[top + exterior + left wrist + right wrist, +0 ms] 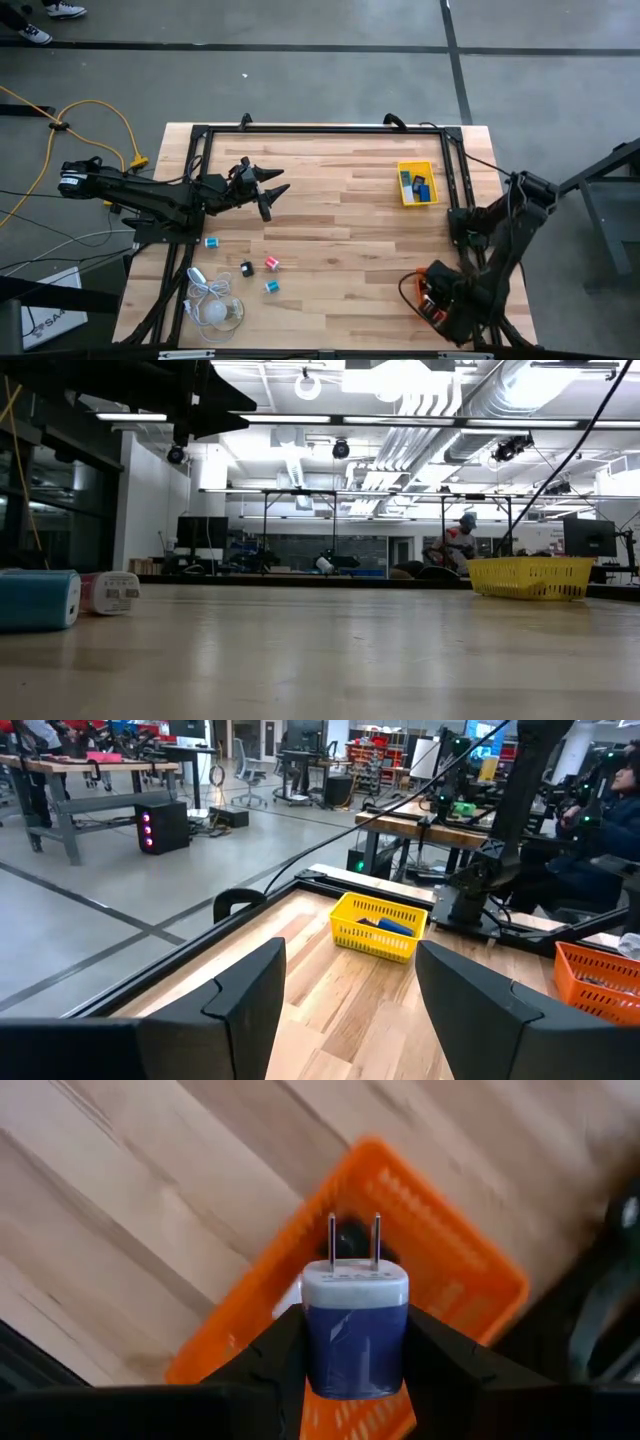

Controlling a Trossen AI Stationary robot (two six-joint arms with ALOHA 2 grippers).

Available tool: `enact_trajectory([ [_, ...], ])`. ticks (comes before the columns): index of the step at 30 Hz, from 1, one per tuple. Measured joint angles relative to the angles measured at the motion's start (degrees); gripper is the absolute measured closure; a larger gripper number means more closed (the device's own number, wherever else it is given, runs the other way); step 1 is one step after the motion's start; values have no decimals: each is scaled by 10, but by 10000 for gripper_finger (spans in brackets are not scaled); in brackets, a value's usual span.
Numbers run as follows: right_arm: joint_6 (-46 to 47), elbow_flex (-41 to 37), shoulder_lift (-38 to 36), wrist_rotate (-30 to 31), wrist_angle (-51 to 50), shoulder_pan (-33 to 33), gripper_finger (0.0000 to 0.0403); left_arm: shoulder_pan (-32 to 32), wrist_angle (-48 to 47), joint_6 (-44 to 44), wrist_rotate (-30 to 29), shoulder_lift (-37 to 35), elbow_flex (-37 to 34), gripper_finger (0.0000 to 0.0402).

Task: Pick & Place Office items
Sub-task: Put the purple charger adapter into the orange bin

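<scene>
My right gripper (355,1342) is shut on a blue charger plug (355,1315) with a white face and two metal prongs. It is above the orange tray (450,1280) near the table's near right corner (432,300). My left gripper (274,192) is open and holds nothing, raised over the table's left half; its two fingers frame the left wrist view (350,990). On the table lie a teal piece (211,242), a black piece (246,268), a pink-red piece (271,263) and a second teal piece (270,287). My right gripper pinches the blue charger plug between its two fingers, one on each side of the blue body (322,1350). The fingers come from above, pointing down. The plug is lifted clear over the orange tray, with its prongs (353,1240) pointing away from the wrist.
A yellow tray (415,183) holding a few pieces sits near the far right corner. A white bulb-like thing with a coiled cord (215,308) lies near the near left corner. A black frame (320,128) runs along the far and side edges. Bare wood spans the middle.
</scene>
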Motion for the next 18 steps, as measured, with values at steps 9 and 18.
enact_trajectory([
  [9, 121, 0, 40, -38, 54, 48, 278, 0, 0, 0, 0, 0, 0, 183],
  [18, 193, 0, 85, -91, 80, 56, 277, 0, 0, 0, 0, 0, 0, 183],
])
